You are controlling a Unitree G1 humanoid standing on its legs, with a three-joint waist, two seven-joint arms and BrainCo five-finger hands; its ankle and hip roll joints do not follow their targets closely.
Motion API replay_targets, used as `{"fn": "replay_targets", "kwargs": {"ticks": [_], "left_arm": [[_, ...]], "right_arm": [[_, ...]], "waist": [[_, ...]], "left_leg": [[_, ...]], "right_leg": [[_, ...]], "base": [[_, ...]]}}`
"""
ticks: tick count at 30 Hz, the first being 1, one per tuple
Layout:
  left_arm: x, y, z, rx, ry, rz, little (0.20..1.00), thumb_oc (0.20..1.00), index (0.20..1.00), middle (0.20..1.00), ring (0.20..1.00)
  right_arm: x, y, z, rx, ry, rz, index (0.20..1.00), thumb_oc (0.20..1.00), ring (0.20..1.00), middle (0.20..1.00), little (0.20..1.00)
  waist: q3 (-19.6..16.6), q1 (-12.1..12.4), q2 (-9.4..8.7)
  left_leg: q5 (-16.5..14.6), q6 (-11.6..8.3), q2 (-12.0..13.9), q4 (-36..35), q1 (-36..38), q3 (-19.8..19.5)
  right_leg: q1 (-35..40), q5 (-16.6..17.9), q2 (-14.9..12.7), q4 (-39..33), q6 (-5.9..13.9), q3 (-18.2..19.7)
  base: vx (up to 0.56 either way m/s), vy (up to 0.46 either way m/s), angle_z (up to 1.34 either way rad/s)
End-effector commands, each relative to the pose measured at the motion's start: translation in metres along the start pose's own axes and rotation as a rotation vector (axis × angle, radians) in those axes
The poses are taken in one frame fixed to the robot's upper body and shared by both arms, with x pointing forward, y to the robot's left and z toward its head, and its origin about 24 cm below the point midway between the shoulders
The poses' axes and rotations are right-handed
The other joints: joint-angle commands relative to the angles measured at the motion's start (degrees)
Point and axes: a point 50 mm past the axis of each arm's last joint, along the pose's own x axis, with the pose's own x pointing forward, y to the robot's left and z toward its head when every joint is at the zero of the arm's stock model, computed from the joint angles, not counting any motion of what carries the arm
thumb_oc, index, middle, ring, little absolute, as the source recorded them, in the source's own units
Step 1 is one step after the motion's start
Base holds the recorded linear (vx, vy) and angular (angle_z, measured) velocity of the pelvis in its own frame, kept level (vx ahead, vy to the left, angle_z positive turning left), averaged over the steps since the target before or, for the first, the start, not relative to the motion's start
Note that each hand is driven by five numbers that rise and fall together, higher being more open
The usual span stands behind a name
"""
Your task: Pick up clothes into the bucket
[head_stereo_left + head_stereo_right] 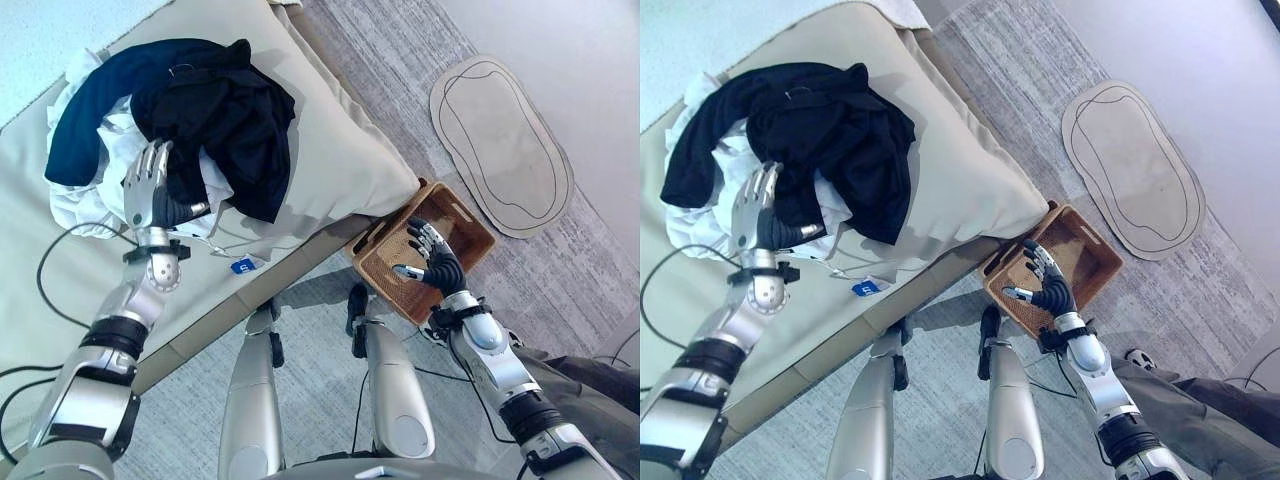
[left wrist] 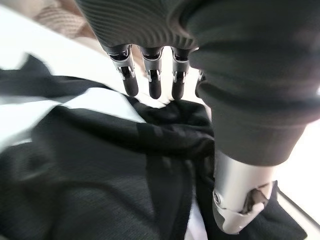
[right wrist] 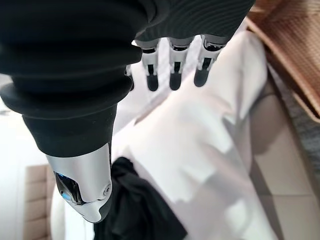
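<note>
- Since the clothes (image 1: 190, 110) are a soft, limp heap on the bed (image 1: 330, 150) — dark garment draped over white ones — expect them to sag and trail; grab a bunched fold, not an edge.
- Your left hand (image 1: 148, 185) moves above the heap's near side, fingers straight, gripping nothing.
- Your right hand (image 1: 432, 258) hovers over the wicker basket (image 1: 470, 215) on the floor — relaxed, empty.
- White pieces are mostly buried under the dark one; count unclear.

Beige bed (image 1: 330, 150) w/ dark + white clothes pile (image 1: 200, 110), wicker basket (image 1: 470, 225) on floor (image 1: 420, 60) beside oval mat (image 1: 500, 140)
</note>
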Motion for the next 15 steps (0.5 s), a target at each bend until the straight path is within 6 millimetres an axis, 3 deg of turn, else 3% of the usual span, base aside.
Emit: {"fn": "replay_targets", "kwargs": {"ticks": [1, 6, 7, 8, 15], "left_arm": [[0.016, 0.012, -0.011, 0.149, -0.005, 0.019, 1.0, 1.0, 1.0, 1.0, 1.0], [0.025, 0.012, -0.011, 0.221, -0.004, -0.02, 1.0, 1.0, 1.0, 1.0, 1.0], [0.026, 0.011, -0.013, 0.239, 0.008, -0.045, 0.539, 0.539, 0.539, 0.539, 0.539], [0.026, 0.009, -0.016, 0.249, 0.025, -0.053, 0.2, 0.2, 0.2, 0.2, 0.2], [0.022, 0.009, -0.024, 0.266, 0.054, -0.096, 0.2, 0.2, 0.2, 0.2, 0.2]], "right_arm": [[-0.003, 0.005, 0.021, -0.006, -0.116, 0.076, 1.0, 1.0, 1.0, 1.0, 1.0], [-0.003, 0.006, 0.025, -0.017, -0.132, 0.096, 1.0, 1.0, 1.0, 1.0, 1.0], [-0.004, 0.005, 0.025, -0.018, -0.132, 0.095, 1.0, 1.0, 1.0, 1.0, 1.0], [-0.004, 0.005, 0.024, -0.019, -0.127, 0.096, 1.0, 1.0, 1.0, 1.0, 1.0], [-0.012, 0.001, 0.019, -0.013, -0.106, 0.094, 1.0, 1.0, 1.0, 1.0, 1.0]], "waist": [[-2.38, -1.07, -0.85], [-2.02, -2.08, -0.94], [-2.04, -2.34, -0.85], [-2.13, -2.54, -0.82], [-3.5, -2.96, -0.06]], "left_leg": [[-8.84, 1.37, 0.37, 10.13, -3.82, -0.05], [-9.38, 1.81, 0.43, 11.73, -5.65, 0.34], [-9.41, 1.88, 0.39, 11.85, -5.95, 0.46], [-9.35, 1.88, 0.36, 11.71, -6.18, 0.45], [-9.04, 1.83, 0.25, 11.13, -7.21, 0.01]], "right_leg": [[-2.23, 14.46, -3.44, -12.12, 3.85, 2.36], [-4.44, 14.45, -3.25, -10.92, 3.85, 3.06], [-4.82, 14.46, -3.25, -10.76, 3.85, 3.19], [-5.11, 14.5, -3.28, -10.79, 3.91, 3.34], [-6.45, 14.73, -3.53, -10.83, 3.86, 3.15]], "base": [[-0.03, 0.039, -0.02], [-0.02, 0.034, -0.1], [-0.01, 0.025, -0.13], [-0.01, 0.028, -0.07], [0.0, 0.003, -0.01]]}}
